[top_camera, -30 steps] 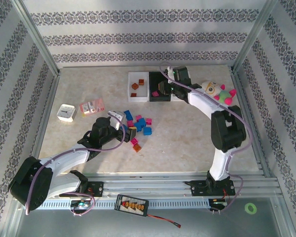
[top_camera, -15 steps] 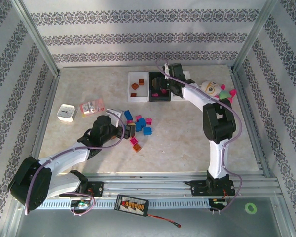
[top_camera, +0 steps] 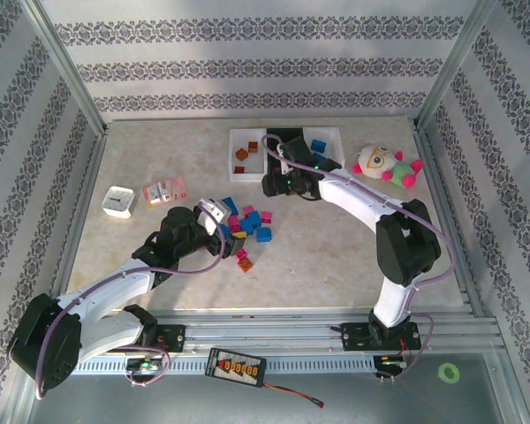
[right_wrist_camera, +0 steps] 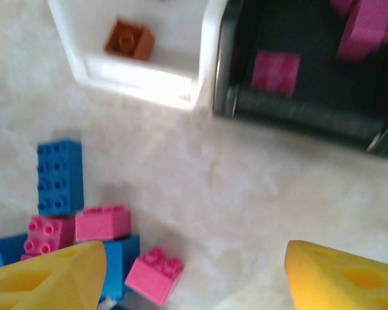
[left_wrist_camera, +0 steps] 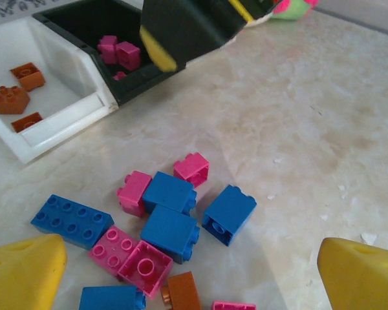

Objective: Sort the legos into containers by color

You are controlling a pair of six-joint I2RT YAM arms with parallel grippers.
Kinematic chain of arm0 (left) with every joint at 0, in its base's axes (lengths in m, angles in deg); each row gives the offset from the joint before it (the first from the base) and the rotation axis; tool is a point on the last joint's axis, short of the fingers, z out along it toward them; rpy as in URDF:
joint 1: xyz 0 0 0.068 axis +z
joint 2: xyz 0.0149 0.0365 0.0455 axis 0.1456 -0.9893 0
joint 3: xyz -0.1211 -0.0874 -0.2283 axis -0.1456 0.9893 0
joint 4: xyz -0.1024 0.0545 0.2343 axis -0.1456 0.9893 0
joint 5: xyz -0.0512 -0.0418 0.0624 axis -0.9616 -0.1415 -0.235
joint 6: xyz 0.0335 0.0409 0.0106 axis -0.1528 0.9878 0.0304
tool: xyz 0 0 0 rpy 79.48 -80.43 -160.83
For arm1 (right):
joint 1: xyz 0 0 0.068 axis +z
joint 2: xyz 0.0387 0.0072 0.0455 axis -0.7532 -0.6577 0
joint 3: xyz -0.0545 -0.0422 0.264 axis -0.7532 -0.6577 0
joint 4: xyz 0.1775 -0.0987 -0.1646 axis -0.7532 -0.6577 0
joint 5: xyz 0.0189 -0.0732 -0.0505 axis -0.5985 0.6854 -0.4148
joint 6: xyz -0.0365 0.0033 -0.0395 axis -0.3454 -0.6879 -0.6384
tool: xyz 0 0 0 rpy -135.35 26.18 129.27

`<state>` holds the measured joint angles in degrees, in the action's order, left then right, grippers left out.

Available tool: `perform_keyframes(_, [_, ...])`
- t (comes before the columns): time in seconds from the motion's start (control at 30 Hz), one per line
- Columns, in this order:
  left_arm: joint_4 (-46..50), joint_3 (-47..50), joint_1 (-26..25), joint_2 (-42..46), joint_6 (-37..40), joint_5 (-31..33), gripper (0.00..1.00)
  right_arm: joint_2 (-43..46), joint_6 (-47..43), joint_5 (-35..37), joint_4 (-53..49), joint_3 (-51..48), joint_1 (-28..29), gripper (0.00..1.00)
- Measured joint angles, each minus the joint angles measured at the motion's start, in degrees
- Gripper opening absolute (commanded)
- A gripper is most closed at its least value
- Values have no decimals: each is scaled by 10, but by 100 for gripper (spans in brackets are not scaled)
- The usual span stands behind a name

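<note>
A pale marbled tabletop (top_camera: 336,256) lay under patterned walls (top_camera: 247,62). Seen from above, the right arm (top_camera: 362,199) hid much of the black bin (right_wrist_camera: 297,110). The left pincer (left_wrist_camera: 194,271) was spread wide and empty, with loose legos (left_wrist_camera: 171,213) lying between its fingers. The right pincer (right_wrist_camera: 194,278), also spread and empty, hung just short of that bin.

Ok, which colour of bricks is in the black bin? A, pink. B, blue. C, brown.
A: the left wrist view shows pink bricks lying inside the black bin, while the brown ones sit in the white bin beside it.
</note>
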<state>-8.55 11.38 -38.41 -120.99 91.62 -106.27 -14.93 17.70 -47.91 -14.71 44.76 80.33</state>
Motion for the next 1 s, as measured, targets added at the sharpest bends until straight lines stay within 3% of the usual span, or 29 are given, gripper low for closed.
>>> perform_keyframes(0.37, [4, 0, 0, -3, 35, -34, 99, -88, 124, 31, -1, 5, 33, 66])
perform_keyframes(0.8, [0, 10, 0, 0, 37, -38, 99, -132, 148, 20, 6, 18, 46, 66])
perform_keyframes(1.0, [-9, 13, 0, 0, 37, -40, 99, -132, 155, 16, 6, 17, 59, 58])
